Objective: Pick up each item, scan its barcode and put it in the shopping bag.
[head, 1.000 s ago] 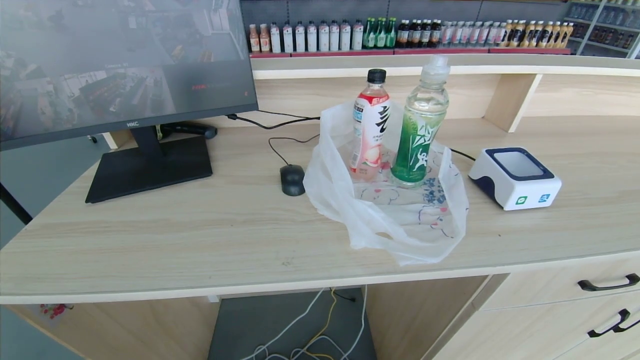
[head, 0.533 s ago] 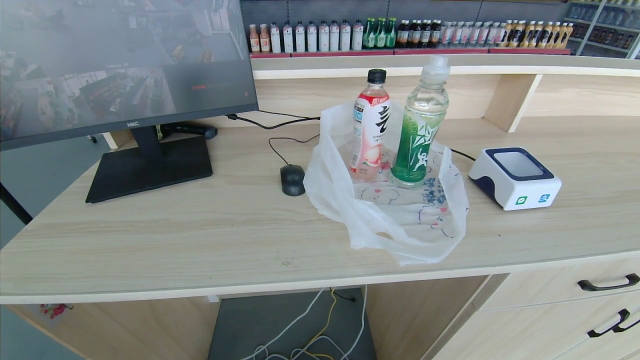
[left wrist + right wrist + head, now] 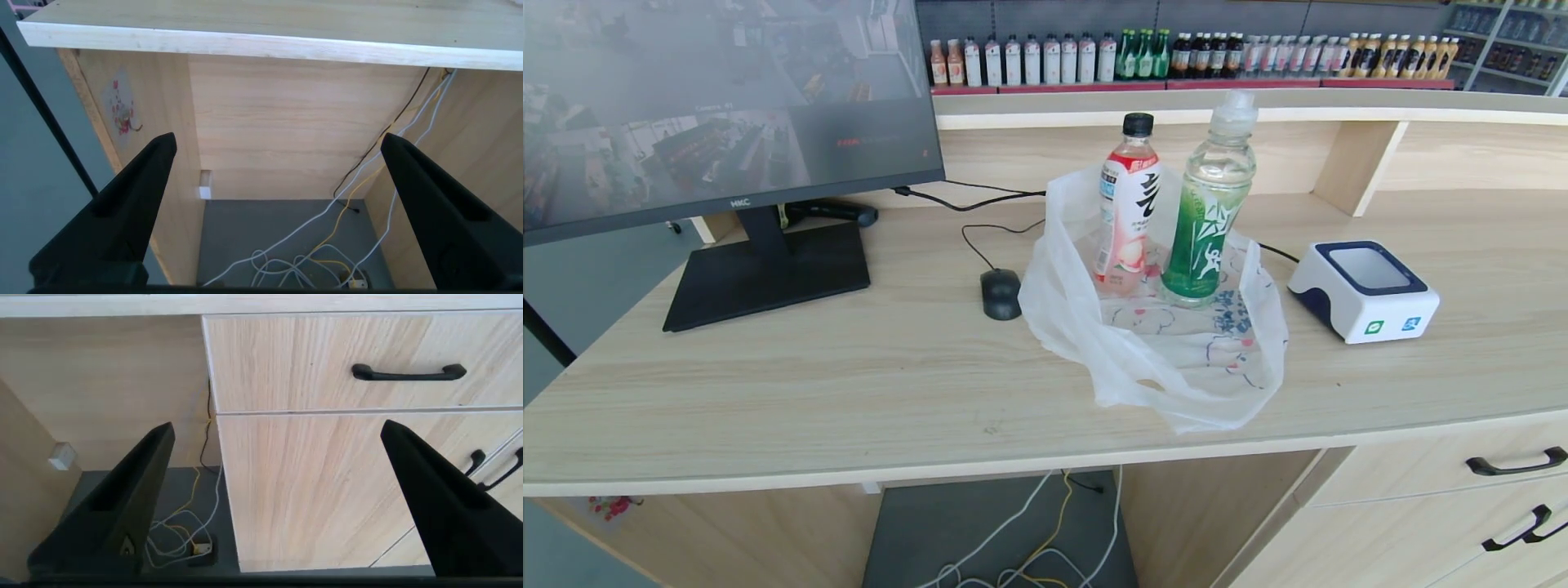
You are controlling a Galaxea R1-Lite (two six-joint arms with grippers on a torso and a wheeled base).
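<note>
A white plastic shopping bag (image 3: 1160, 351) lies open on the wooden counter (image 3: 849, 384). Two bottles stand upright inside it: a pink-labelled bottle (image 3: 1125, 208) with a black cap and, right of it, a green-labelled bottle (image 3: 1207, 214) with a clear cap. A white and blue barcode scanner (image 3: 1364, 290) sits on the counter to the right of the bag. My left gripper (image 3: 278, 212) hangs open below the counter edge, facing the knee space under the desk. My right gripper (image 3: 278, 506) is open too, below the counter and in front of the drawers (image 3: 368, 367). Neither holds anything.
A monitor (image 3: 719, 106) on a black stand (image 3: 768, 273) fills the counter's left side, with a black mouse (image 3: 1001, 292) and its cable beside the bag. A raised ledge (image 3: 1258, 106) runs along the back. Loose cables (image 3: 327, 245) lie on the floor under the desk.
</note>
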